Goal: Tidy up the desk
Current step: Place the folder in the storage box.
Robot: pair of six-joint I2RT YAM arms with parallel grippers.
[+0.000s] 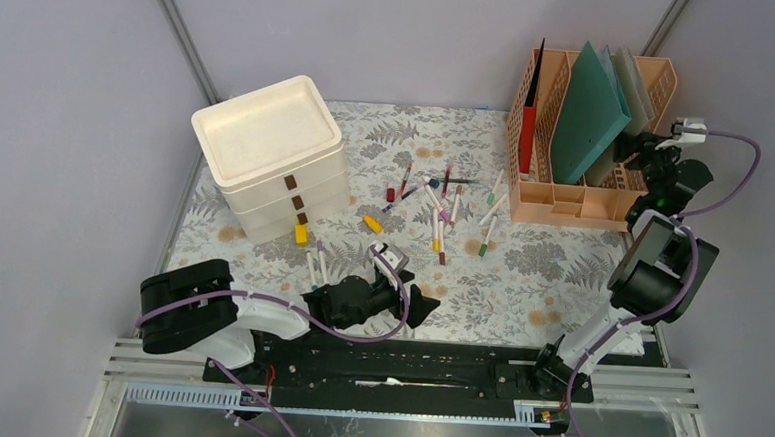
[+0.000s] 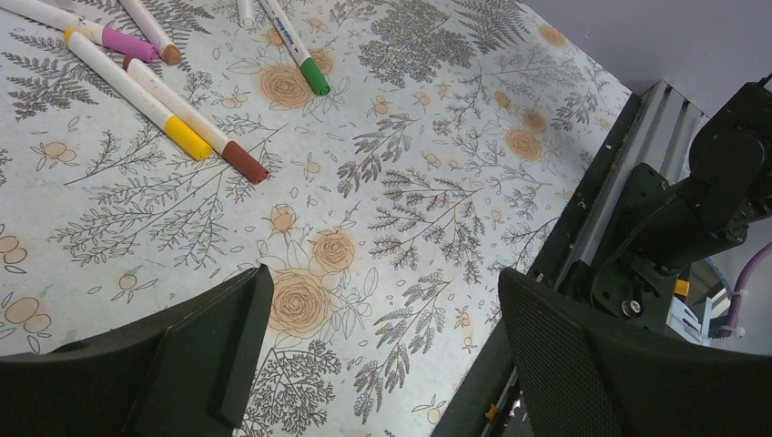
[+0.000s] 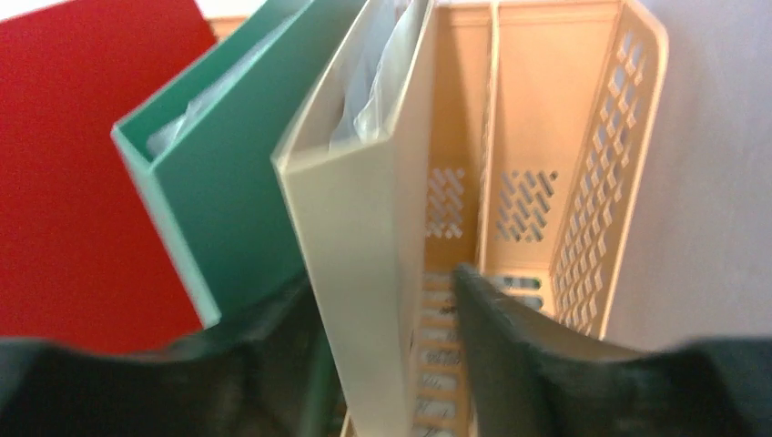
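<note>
Fern-printed desk (image 1: pixel 561 278) lies strewn with markers (image 1: pixel 438 226), left claw (image 2: pixel 378 300) spread wide above it, right claw (image 3: pixel 382 282) unclenched astride a beige folder (image 3: pixel 364 209).

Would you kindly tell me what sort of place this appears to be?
Probably a mock office desk inside a robot test cell: scattered markers, a peach file rack holding folders, and plain grey partition walls all around.
</note>
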